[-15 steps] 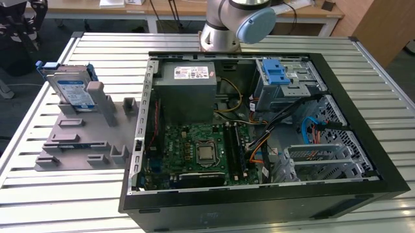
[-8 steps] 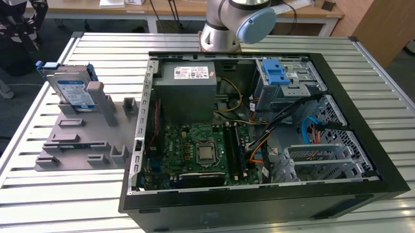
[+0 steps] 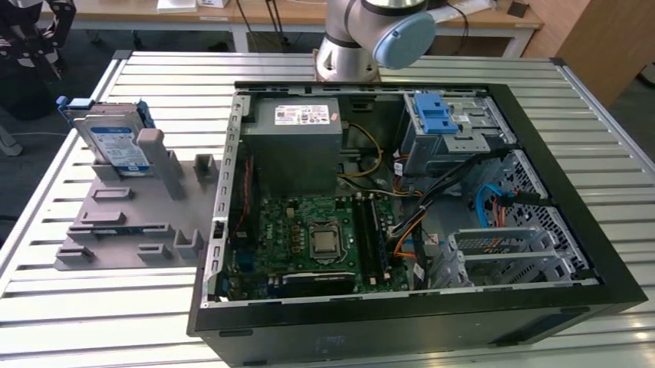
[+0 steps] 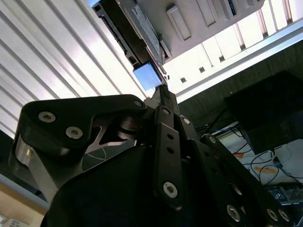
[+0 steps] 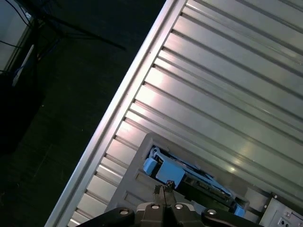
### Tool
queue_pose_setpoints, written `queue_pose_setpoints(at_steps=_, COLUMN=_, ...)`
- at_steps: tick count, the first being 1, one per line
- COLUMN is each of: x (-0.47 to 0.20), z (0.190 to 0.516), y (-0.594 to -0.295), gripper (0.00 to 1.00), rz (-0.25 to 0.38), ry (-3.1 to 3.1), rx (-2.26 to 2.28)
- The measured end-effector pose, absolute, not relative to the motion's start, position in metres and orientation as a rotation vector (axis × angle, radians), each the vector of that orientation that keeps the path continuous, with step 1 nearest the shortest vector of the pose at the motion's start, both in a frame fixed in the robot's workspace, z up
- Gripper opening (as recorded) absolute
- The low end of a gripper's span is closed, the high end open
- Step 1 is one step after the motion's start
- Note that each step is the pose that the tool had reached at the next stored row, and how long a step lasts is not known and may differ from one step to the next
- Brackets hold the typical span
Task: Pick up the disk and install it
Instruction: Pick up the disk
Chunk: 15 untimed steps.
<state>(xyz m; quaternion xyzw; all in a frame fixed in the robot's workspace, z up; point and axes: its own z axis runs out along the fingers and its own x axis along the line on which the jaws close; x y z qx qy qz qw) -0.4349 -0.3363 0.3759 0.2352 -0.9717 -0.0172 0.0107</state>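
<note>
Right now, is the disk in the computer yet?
Not yet. Nothing looks done: the disk stands upright in the grey holder, outside the open computer case. In hand: the gripper hangs near the disk's blue carrier, jaws shut, holding nothing. Picking up and installing are both left.

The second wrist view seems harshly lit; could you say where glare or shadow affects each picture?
Second wrist view: table slats glare white, the gripper is a dark silhouette. First wrist view: sheen streaks the slats, floor near black. Exterior view: even light, the disk clear.
</note>
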Motion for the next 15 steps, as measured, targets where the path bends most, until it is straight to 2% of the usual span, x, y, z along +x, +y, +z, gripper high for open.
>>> queue_pose_setpoints(at_steps=15, x=-0.4349, z=0.3740, y=-0.3363, gripper=0.11, rz=-0.050, ry=-2.945, rx=1.021)
